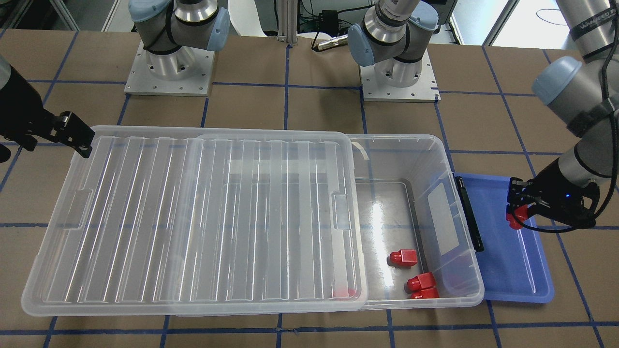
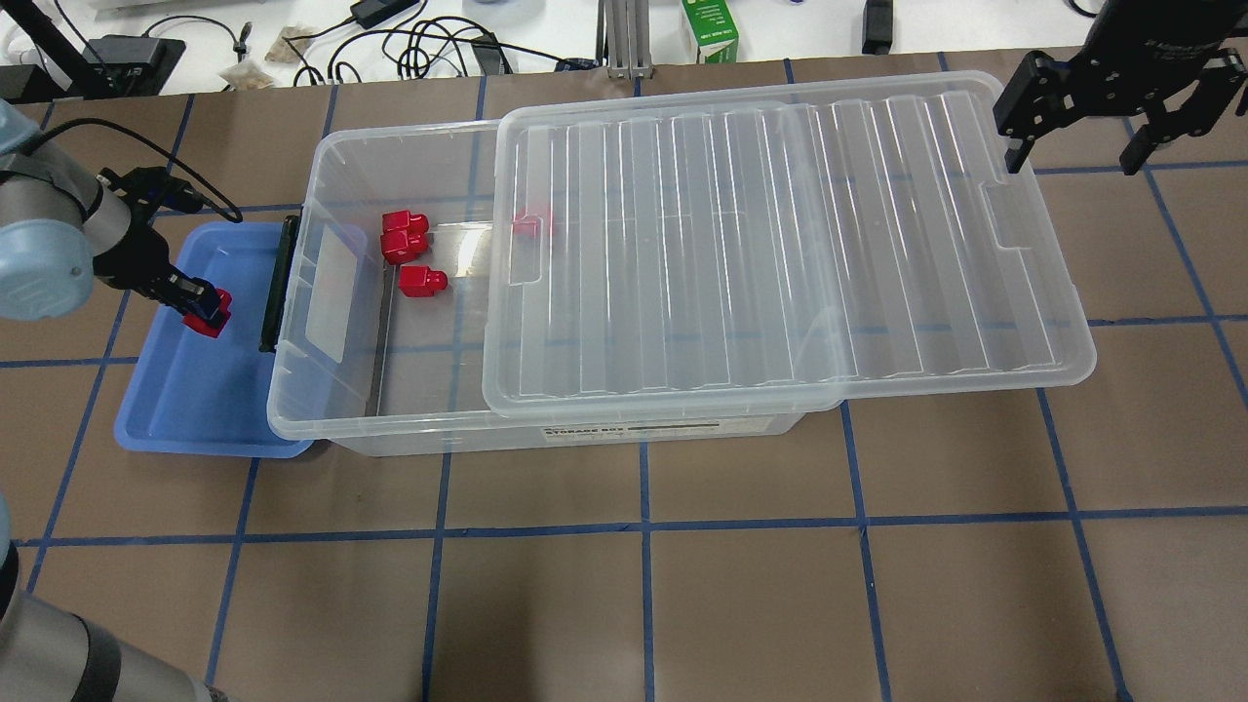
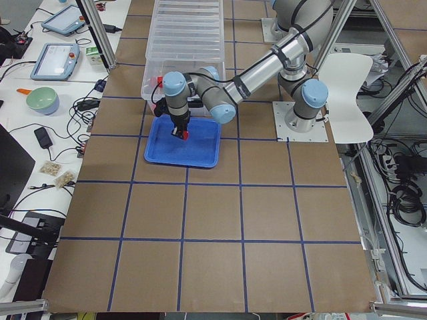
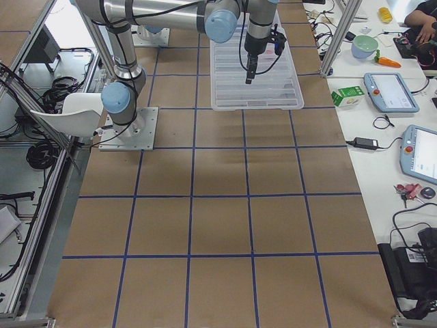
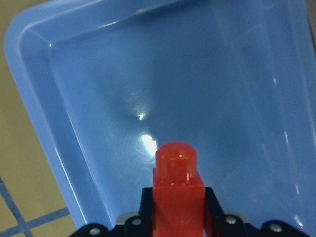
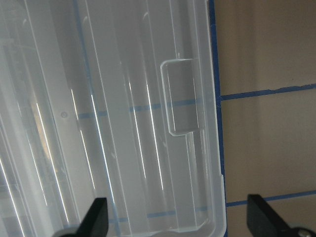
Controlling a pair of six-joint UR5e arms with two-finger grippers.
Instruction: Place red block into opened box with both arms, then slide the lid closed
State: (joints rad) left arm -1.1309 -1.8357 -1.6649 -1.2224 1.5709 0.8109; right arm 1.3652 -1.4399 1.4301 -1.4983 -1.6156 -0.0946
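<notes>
My left gripper (image 1: pixel 516 214) is shut on a red block (image 2: pixel 209 314) and holds it well above the floor of the blue tray; the left wrist view shows this red block (image 5: pixel 177 183) between the fingers. The clear box (image 2: pixel 331 414) stands beside the tray. Its ridged lid (image 2: pixel 780 244) is slid aside, leaving the tray-side end uncovered. Three red blocks (image 1: pixel 403 257) lie in the uncovered part, and another shows through the lid. My right gripper (image 2: pixel 1072 146) is open above the lid's (image 6: pixel 123 98) far short end, near its notch.
The blue tray (image 2: pixel 185 400) touches the box's black-barred short side. The two arm bases (image 1: pixel 169 72) stand behind the box. A green carton (image 2: pixel 709 29) and cables lie past the table's far edge. Brown tabletop with blue tape lines surrounds everything.
</notes>
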